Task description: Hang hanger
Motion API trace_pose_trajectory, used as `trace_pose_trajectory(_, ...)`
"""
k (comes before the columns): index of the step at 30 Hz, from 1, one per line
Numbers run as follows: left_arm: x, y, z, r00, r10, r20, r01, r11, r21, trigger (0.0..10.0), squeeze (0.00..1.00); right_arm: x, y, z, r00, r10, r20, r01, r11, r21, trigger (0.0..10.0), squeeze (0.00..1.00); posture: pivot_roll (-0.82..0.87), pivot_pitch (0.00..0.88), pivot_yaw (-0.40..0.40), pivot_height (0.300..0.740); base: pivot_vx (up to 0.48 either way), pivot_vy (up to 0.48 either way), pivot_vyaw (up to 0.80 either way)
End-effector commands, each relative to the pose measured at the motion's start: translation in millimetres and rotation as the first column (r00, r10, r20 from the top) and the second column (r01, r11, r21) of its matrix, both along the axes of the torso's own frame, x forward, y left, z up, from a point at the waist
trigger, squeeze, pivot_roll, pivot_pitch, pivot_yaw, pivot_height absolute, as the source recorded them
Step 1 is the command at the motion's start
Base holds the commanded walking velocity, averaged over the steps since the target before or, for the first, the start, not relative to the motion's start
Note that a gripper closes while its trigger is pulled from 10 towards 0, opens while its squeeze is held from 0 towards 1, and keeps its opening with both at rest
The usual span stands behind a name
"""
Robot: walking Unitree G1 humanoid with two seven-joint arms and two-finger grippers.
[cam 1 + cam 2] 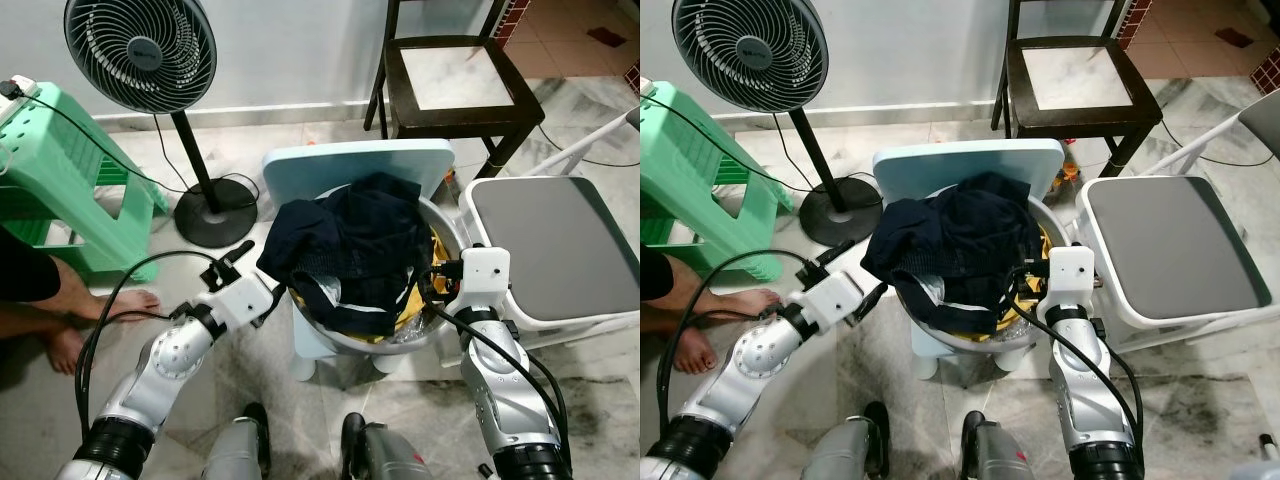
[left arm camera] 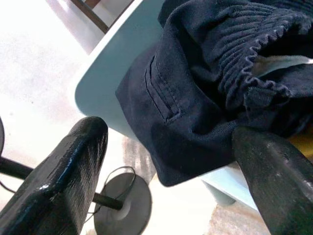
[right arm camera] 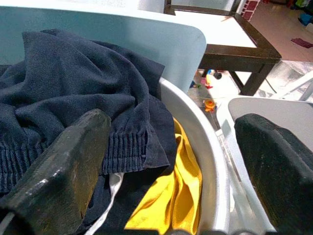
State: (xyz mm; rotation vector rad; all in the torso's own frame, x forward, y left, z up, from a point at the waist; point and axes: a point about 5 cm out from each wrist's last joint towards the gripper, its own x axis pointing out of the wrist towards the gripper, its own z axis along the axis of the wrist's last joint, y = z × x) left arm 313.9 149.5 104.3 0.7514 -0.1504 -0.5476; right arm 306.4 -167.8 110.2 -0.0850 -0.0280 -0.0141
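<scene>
A dark navy garment [image 1: 350, 240] lies heaped in a white basin [image 1: 447, 228], which stands on a light blue plastic chair [image 1: 350, 160]. Under it a yellow cloth [image 3: 181, 191] shows at the basin's right side. My left gripper [image 2: 168, 134] is open at the heap's left edge, and a hanging fold of the navy garment lies between its fingers [image 2: 63, 176]. My right gripper [image 3: 173, 125] is open over the basin's right rim, one finger [image 3: 63, 171] above the navy cloth and the other outside the rim. In the eye views the left gripper [image 1: 280, 290] touches the cloth.
A standing fan [image 1: 140, 50] with a round base [image 1: 215, 215] is behind on the left, beside a green plastic stool [image 1: 60, 170]. A dark wooden chair [image 1: 450, 80] stands behind. A white stool with a grey seat [image 1: 555, 245] is close on the right. A person's feet [image 1: 70, 320] rest at the left.
</scene>
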Motion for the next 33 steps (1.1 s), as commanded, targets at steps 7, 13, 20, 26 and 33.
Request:
trace_pose_trajectory(7,2.5,-19.9,-4.9,0.993,-0.105,-0.053,0.105,0.994,0.006,10.0,0.00,-6.7,-4.1,-9.6,0.999,-0.025,-0.037,0.025,1.000,0.003,10.0,0.00,0.08,0.315,-0.012,0.740,0.000,0.000,0.00)
trace_pose_trajectory(13,-6.4,-31.0,-11.0,0.978,-0.180,-0.107,0.175,0.983,-0.051,10.0,1.00,-7.2,-4.3,-9.7,0.999,-0.029,-0.036,0.029,1.000,0.005,10.0,0.00,0.08,0.314,-0.011,0.740,0.000,0.000,0.00)
trace_pose_trajectory(20,-15.1,-30.0,-17.0,0.970,-0.210,-0.126,0.205,0.978,-0.046,10.0,1.00,-6.8,-5.8,-9.2,0.999,-0.030,-0.035,0.030,1.000,0.002,10.0,0.00,0.08,0.313,-0.014,0.740,0.000,0.000,0.00)
trace_pose_trajectory(26,-19.7,-24.7,-23.5,0.961,-0.225,-0.160,0.224,0.974,-0.020,10.0,0.00,-5.6,-4.7,-8.6,0.999,-0.025,-0.034,0.025,1.000,0.002,10.0,0.00,0.09,0.313,-0.018,0.740,0.000,0.000,0.00)
trace_pose_trajectory(33,-14.8,-21.4,-18.2,0.947,-0.264,-0.182,0.270,0.963,0.007,10.0,0.00,-5.2,-4.0,-8.6,0.999,-0.020,-0.035,0.020,1.000,0.001,10.0,0.00,0.09,0.312,-0.018,0.740,0.000,0.000,0.00)
